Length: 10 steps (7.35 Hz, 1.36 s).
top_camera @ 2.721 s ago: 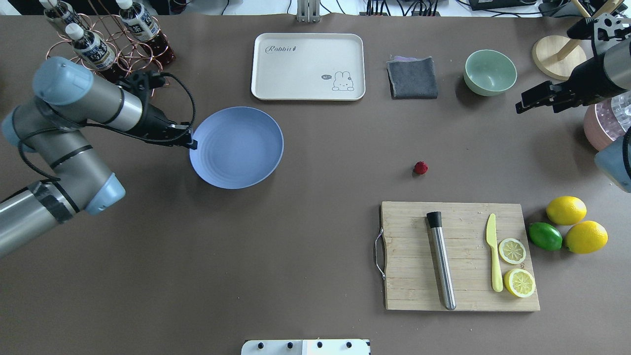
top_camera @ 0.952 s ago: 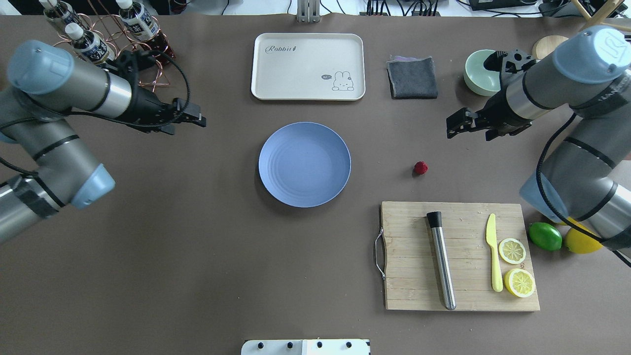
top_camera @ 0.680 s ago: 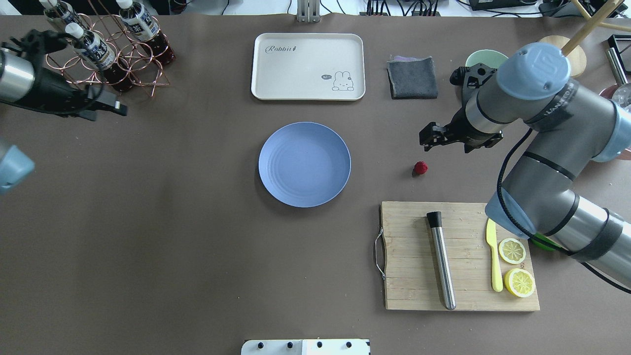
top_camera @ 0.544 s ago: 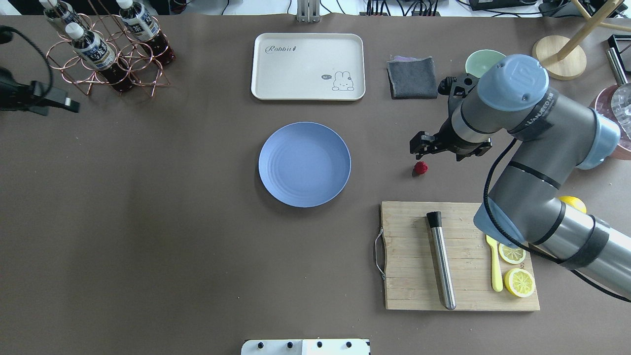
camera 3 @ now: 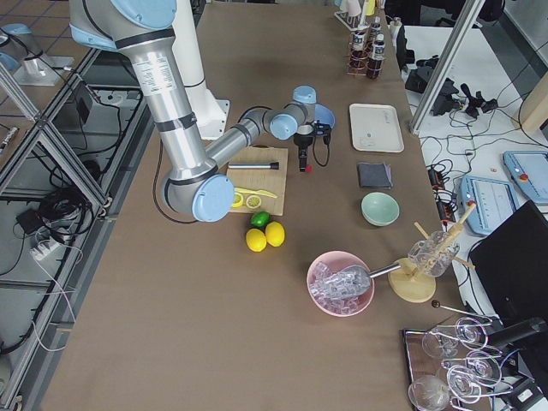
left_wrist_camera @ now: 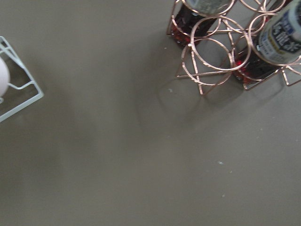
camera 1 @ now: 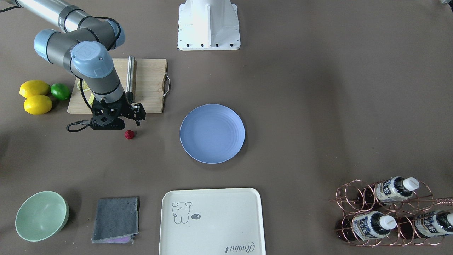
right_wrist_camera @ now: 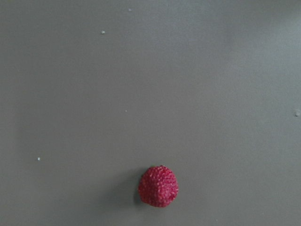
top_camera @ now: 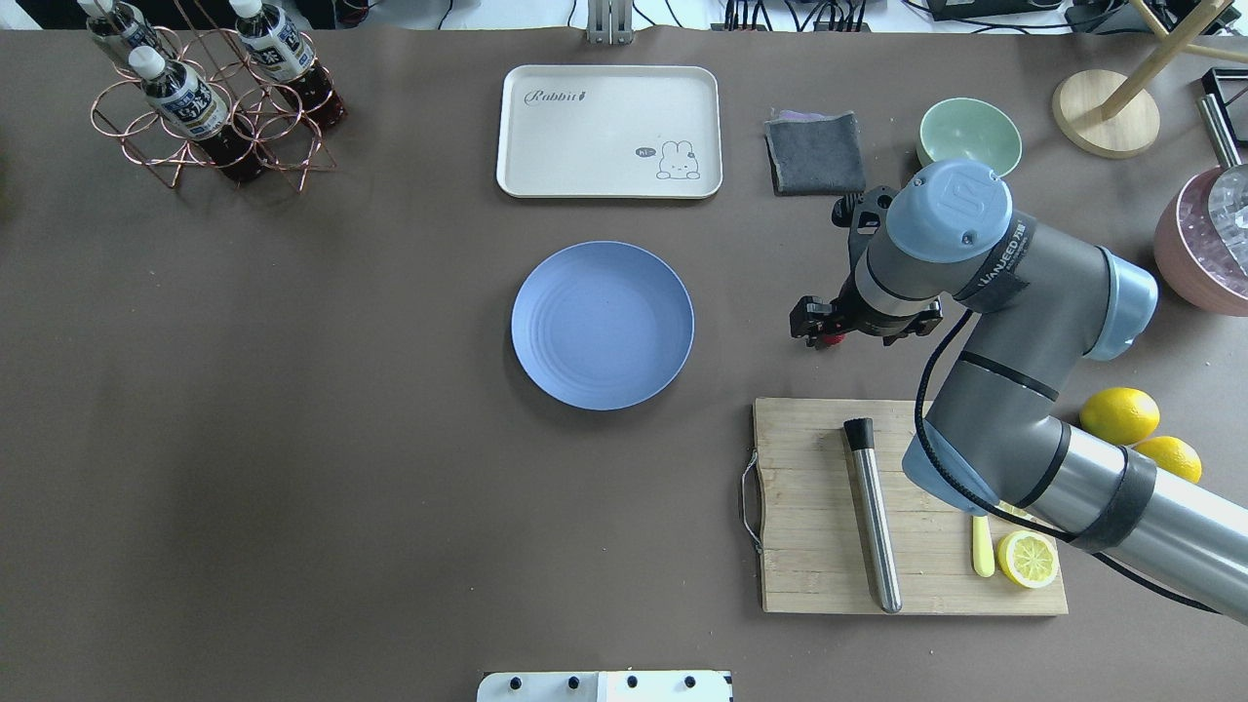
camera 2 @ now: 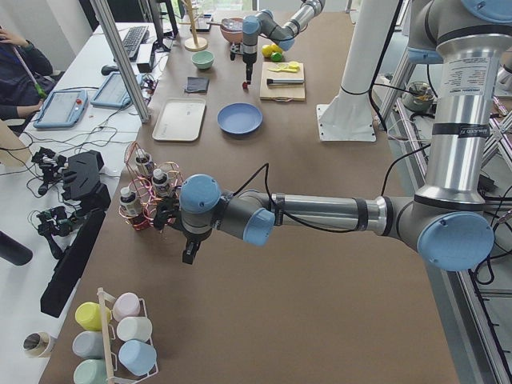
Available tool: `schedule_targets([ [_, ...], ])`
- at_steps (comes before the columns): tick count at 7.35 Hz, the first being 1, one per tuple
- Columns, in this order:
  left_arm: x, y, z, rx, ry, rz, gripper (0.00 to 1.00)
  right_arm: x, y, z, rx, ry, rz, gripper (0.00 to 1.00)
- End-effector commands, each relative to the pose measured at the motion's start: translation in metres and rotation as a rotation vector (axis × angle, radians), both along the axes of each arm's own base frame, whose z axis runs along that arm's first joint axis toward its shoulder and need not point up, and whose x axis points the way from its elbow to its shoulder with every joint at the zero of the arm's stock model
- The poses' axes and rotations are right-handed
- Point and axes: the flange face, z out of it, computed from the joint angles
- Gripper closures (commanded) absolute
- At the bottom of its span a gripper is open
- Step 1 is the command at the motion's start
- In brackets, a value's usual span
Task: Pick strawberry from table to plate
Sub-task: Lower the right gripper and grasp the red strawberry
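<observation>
Strawberry point(right_wrist_camera: 158, 186) sits on the table point(top_camera: 390, 487), three o'clock of the plate point(top_camera: 603, 325) from overhead: dark red, bumpy, near-round, no clear long axis. Right gripper point(camera 1: 139, 118) hovers above it, jaws parted.

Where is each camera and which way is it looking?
Front: across the table, facing the robot; right arm, strawberry, plate.
Overhead: behind the robot, looking down; right arm.
Left side: table's end; left arm near.
Right side: opposite end; right arm near.
Left wrist: down at the bottle rack; no body.
Right wrist: down at the strawberry; no body.
Front and overhead share the plate.
</observation>
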Motion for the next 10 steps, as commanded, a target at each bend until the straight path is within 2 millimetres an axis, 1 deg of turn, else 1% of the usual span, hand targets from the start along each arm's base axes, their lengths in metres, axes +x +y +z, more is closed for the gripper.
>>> schedule_targets([
  [1,-0.038,0.025,0.024,-0.001,-0.027,0.006,0.02,-0.017,-0.029,0.000,0.022,-0.005,-0.004,0.11],
  [2,-0.038,0.025,0.023,0.002,-0.028,0.006,0.02,-0.022,-0.034,0.002,0.016,0.002,-0.002,0.11],
  [3,-0.038,0.025,0.023,0.001,-0.026,0.006,0.02,-0.022,-0.034,0.003,0.015,0.000,-0.004,0.12],
  [4,-0.038,0.024,0.022,0.001,-0.024,0.006,0.02,-0.020,-0.033,0.008,0.020,-0.005,-0.005,0.14],
  [6,-0.039,0.021,0.018,0.003,-0.024,0.002,0.02,-0.017,-0.029,0.015,0.032,-0.023,-0.008,0.14],
  [9,-0.039,0.018,0.015,0.005,-0.024,0.000,0.02,-0.018,-0.026,0.014,0.031,-0.026,-0.008,0.15],
  [10,-0.039,0.018,0.015,0.006,-0.024,0.000,0.02,-0.017,-0.025,0.011,0.031,-0.028,0.004,0.38],
])
